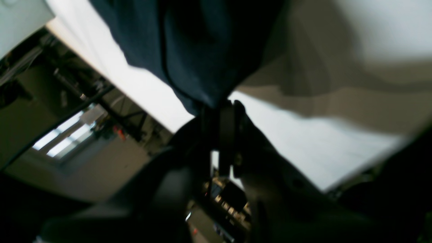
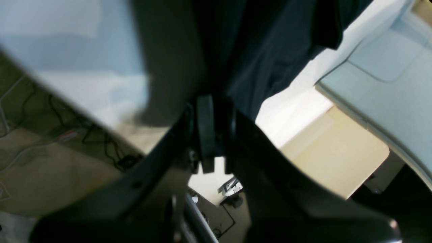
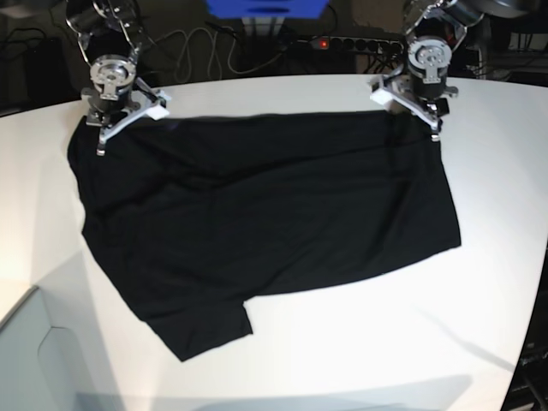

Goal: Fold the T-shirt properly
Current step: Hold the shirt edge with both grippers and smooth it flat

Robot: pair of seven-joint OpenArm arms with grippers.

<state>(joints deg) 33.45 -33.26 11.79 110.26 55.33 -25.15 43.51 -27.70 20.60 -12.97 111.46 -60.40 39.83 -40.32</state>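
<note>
Across the white table [image 3: 505, 214] the black shirt [image 3: 265, 223] lies spread wide, plain side up, and you have both arms at its far edge. On the far left of the base view, your right gripper [image 3: 101, 147] is clamped on the shirt's far-left corner; on the far right, your left gripper [image 3: 435, 130] is clamped on the far-right corner. Between them the far hem runs almost straight, left to right.

From the left wrist view, your left gripper [image 1: 221, 103] has its jaws pressed together with dark cloth [image 1: 189, 50] bunched between them, the fabric hanging out from the tips over the pale tabletop [image 1: 303, 141]. The picture is blurred, so finer detail of the pinch is lost.

From the right wrist view it is the same story: your right gripper [image 2: 216, 101] has its jaws closed on a gather of the shirt [image 2: 270, 44], with the table [image 2: 84, 87] bright behind.

Nearer you, the shirt's body widens out. One sleeve [image 3: 205, 330] pokes toward the near left, lying flat on the table. The right side of the shirt ends in a slanted edge well short of the table's right rim. Folds and soft ripples cross the middle of the cloth.

At the far edge, behind the table, cables [image 3: 205, 47] and a power strip [image 3: 342, 43] sit on the floor.
</note>
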